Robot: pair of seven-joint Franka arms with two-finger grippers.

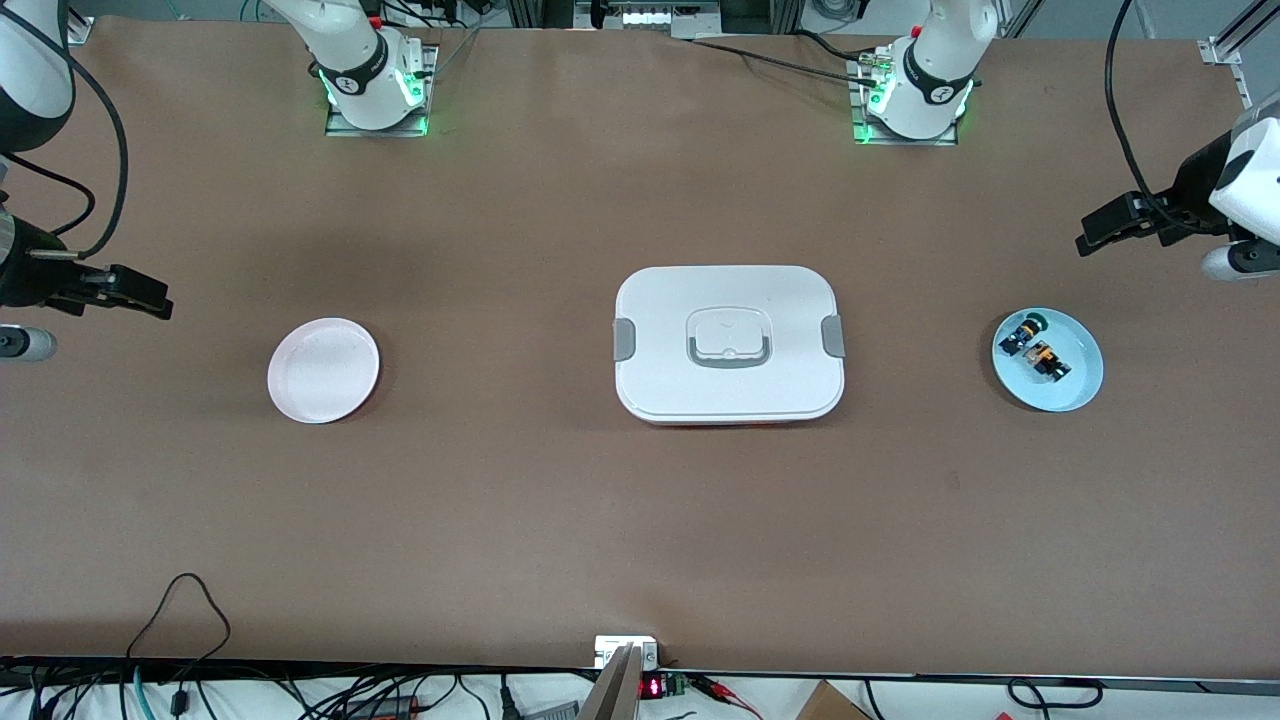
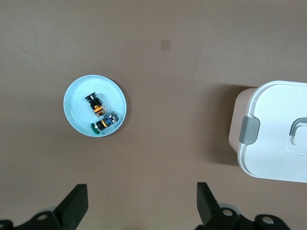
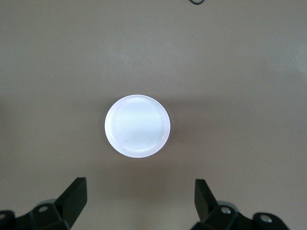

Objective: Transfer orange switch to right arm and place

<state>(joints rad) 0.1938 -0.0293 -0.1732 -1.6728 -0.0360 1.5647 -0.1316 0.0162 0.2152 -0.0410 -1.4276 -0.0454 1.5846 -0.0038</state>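
The orange switch [image 1: 1048, 360] lies in a light blue plate [image 1: 1078, 392] toward the left arm's end of the table, beside a green-capped switch [image 1: 1022, 332]. In the left wrist view the orange switch [image 2: 96, 103] and the green-capped one [image 2: 104, 124] lie side by side in the plate [image 2: 78, 109]. My left gripper [image 1: 1088, 240] [image 2: 142, 188] is open and empty, up in the air beside that plate. My right gripper [image 1: 158, 303] [image 3: 139, 183] is open and empty, up in the air beside an empty white plate [image 1: 323, 370] [image 3: 137, 125].
A white lidded box [image 1: 730, 340] with grey clips and a handle stands in the middle of the table; it also shows in the left wrist view [image 2: 278, 139]. Cables lie along the table edge nearest the front camera.
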